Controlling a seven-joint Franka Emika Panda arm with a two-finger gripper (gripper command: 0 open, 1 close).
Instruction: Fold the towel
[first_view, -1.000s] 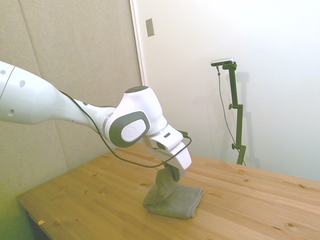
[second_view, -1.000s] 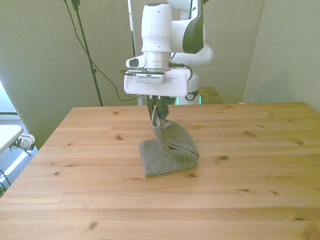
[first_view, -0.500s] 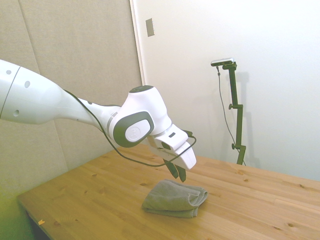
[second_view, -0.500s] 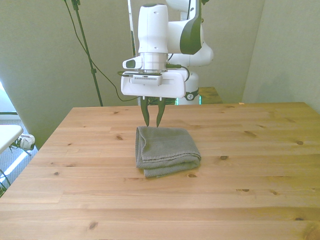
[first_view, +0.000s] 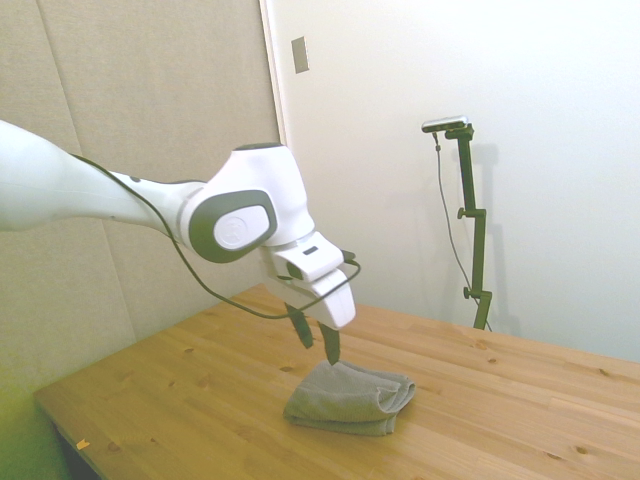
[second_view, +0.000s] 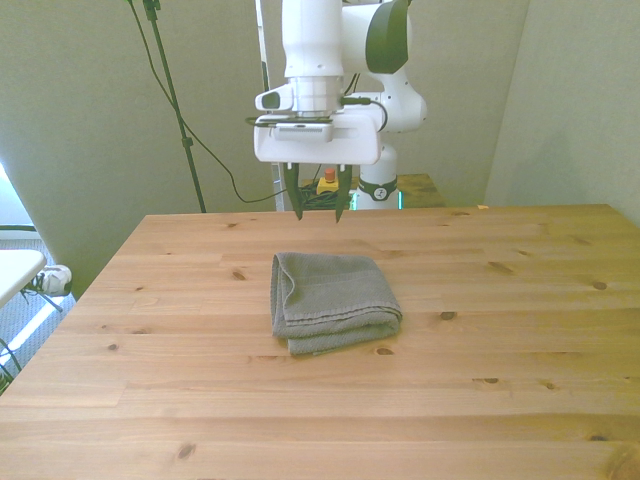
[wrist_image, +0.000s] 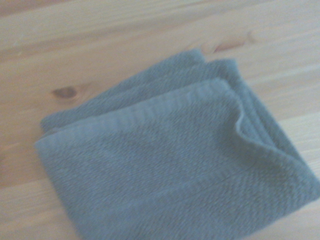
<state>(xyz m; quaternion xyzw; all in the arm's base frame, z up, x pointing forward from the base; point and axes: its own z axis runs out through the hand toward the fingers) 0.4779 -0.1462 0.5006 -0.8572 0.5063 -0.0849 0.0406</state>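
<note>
The grey towel (second_view: 333, 300) lies folded in thick layers on the wooden table (second_view: 500, 400), near its middle. In the side view the towel (first_view: 350, 398) rests flat with rounded layered edges. My gripper (second_view: 317, 215) hangs above the towel's far edge, clear of the cloth, its two dark fingers apart and nothing between them. In the side view the gripper (first_view: 315, 343) sits just above the towel's left end. The wrist view shows the towel (wrist_image: 175, 165) from close by, folded, with stacked edges on the wood.
A small red and yellow object (second_view: 326, 184) stands behind the table near the robot's base. Bare wood surrounds the towel on all sides.
One second ago the gripper held a towel corner lifted. It let go, the towel dropped into a flat fold, and the gripper has risen and drawn back with its fingers wider apart.
</note>
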